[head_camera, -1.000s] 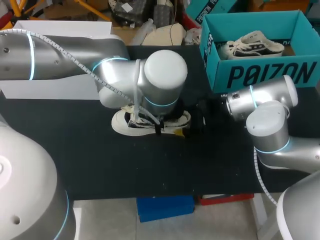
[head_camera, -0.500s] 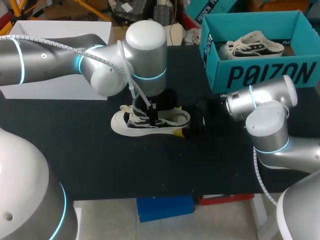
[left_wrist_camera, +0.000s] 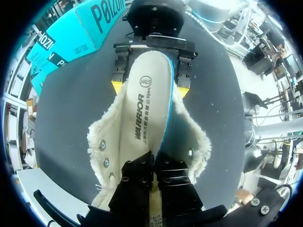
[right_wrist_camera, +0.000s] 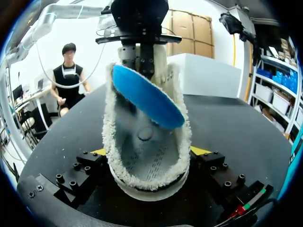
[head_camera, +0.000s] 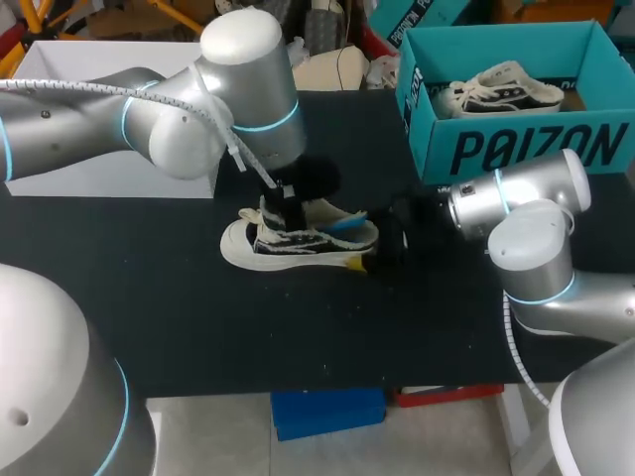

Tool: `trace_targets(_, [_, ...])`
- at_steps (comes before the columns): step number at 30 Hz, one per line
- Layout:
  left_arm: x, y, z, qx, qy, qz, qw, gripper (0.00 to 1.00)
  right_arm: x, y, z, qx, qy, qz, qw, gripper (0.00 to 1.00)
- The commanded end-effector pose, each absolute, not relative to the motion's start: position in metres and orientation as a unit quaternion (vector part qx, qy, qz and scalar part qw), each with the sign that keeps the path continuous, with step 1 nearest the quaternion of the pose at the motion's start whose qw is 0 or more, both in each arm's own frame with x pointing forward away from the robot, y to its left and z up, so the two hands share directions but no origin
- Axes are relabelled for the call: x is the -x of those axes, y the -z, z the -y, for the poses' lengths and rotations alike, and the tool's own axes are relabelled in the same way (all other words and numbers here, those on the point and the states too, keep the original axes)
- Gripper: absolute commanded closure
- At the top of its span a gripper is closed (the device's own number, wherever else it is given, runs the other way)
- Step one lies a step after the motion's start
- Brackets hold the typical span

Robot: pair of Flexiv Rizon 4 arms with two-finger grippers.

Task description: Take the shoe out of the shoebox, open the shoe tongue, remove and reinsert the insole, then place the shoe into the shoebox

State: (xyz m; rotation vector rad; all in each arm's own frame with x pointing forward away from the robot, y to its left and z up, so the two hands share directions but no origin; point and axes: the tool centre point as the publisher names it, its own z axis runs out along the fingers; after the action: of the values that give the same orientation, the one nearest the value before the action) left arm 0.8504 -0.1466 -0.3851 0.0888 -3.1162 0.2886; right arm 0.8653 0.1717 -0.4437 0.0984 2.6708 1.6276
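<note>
Black table point(head_camera: 179, 317), teal shoebox point(head_camera: 516, 149) at far right corner w/ a second shoe point(head_camera: 501, 89) inside. Task shoe point(head_camera: 248, 248) lies mid-table, outside box. R gripper point(right_wrist_camera: 150, 151) clamps its heel from both sides. L gripper point(left_wrist_camera: 154, 177) pinched tight on insole point(left_wrist_camera: 147, 104); insole's heel end tilted up over shoe opening.
</note>
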Motion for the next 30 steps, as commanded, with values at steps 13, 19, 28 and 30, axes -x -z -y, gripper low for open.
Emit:
trace_targets(13, [-0.841,0.389,0.164,0.024,-0.114,0.993,0.019,0.75,-0.865,0.447,-0.172,-0.032,-0.519,-0.854,0.006,1.0])
trace_targets(19, [-0.838,0.392,0.164,0.057,-0.122,0.991,0.027,0.66,-0.865,0.447,-0.172,-0.032,-0.519,-0.854,0.006,1.0])
trace_targets(28, [-0.841,0.398,0.169,0.082,-0.115,0.989,-0.029,0.68,-0.865,0.447,-0.172,-0.032,-0.519,-0.854,0.006,1.0])
trace_targets(30, [-0.843,0.399,0.171,0.085,-0.122,0.988,-0.038,0.68,-0.865,0.447,-0.172,-0.032,-0.519,-0.854,0.006,1.0])
